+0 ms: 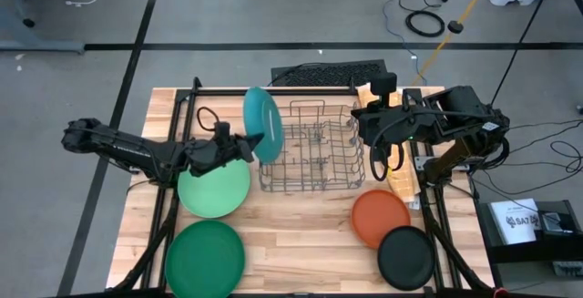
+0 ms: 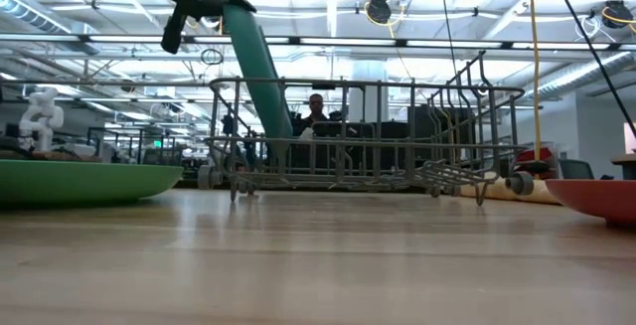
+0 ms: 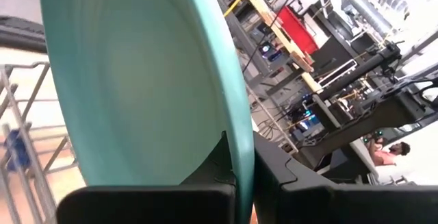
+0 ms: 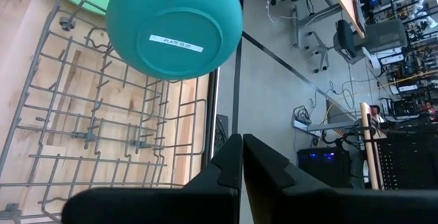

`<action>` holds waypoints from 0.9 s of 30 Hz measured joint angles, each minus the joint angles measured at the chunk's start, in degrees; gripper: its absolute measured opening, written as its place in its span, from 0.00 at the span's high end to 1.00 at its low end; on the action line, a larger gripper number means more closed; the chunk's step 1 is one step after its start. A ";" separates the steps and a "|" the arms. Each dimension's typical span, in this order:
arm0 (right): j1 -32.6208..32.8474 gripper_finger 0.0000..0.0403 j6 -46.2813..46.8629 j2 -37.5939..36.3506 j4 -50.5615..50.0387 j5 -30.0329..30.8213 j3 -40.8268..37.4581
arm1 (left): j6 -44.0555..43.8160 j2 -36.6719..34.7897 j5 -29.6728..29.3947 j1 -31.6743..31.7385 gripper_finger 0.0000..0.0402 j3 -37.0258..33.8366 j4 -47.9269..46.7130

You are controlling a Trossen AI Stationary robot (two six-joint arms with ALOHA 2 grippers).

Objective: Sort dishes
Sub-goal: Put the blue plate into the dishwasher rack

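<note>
The round light green plastic plate [image 1: 214,191] is lying partly under the left arm, and the low view's left edge is cutting it off. The round orange plastic plate [image 2: 599,199] is running off that view's right edge. The round teal plastic plate [image 3: 137,80] is overflowing the left wrist view.

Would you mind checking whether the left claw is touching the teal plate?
Touching. In the left wrist view, the left claw pinches the teal plate by its rim, fingers pressed against both faces.

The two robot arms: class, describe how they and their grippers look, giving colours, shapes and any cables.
Both arms are black, built of jointed tubular segments. The left arm is slim, with a thin black cable looping near its gripper. The right arm looks bulkier, with black cables looped around its wrist behind the right gripper. The fingers are flat, dark, angular wedges.
</note>
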 joint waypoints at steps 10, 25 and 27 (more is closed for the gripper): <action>0.00 0.99 -0.66 0.02 0.00 0.02 0.00 | -3.18 3.70 -3.70 -2.61 0.94 0.02 -0.07; -0.02 0.99 -0.14 0.02 0.00 -0.74 0.00 | -2.67 8.10 -2.21 -2.63 0.84 0.09 0.78; -0.02 0.99 -0.06 0.02 0.00 -1.89 0.00 | -2.69 8.04 -2.06 -2.63 0.77 0.09 0.77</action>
